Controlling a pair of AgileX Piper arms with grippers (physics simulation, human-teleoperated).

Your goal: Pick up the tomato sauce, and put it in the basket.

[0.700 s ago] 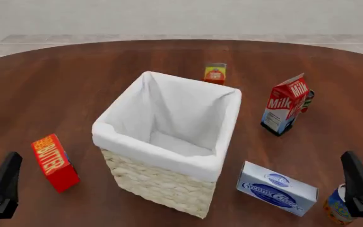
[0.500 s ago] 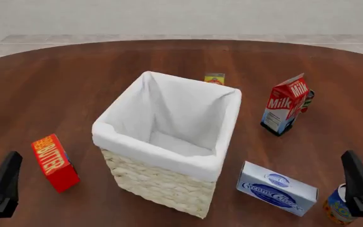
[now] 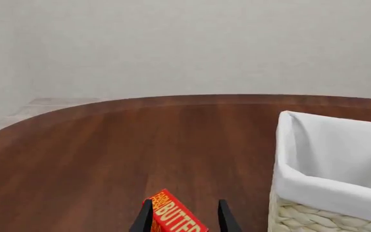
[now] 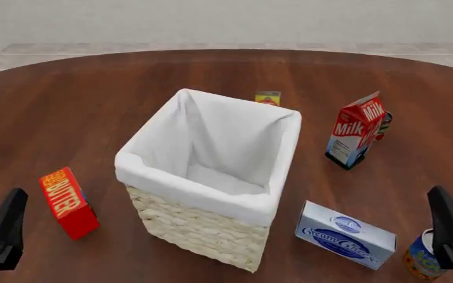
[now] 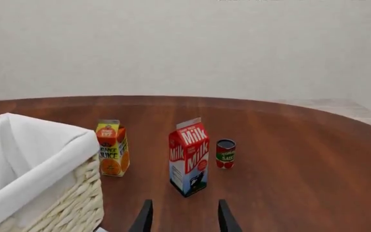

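Only the juice carton (image 4: 268, 98) behind the basket (image 4: 210, 194) has dropped lower; arms idle. Left pincer (image 3: 184, 220) and right pincer (image 5: 182, 217) both wide, empty. Tomato sauce (image 5: 225, 153) untouched beside the milk carton (image 4: 358, 131), worktop's right side.

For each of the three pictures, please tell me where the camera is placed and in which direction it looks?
Front view: fixed above and behind the arms, looking forward and down at the basket; left pincer and right pincer show at the lower corners.
Left wrist view: behind the left pincer, facing the butter box.
Right wrist view: behind the right pincer, facing the milk carton and tomato sauce.
Shared: all three show the basket.
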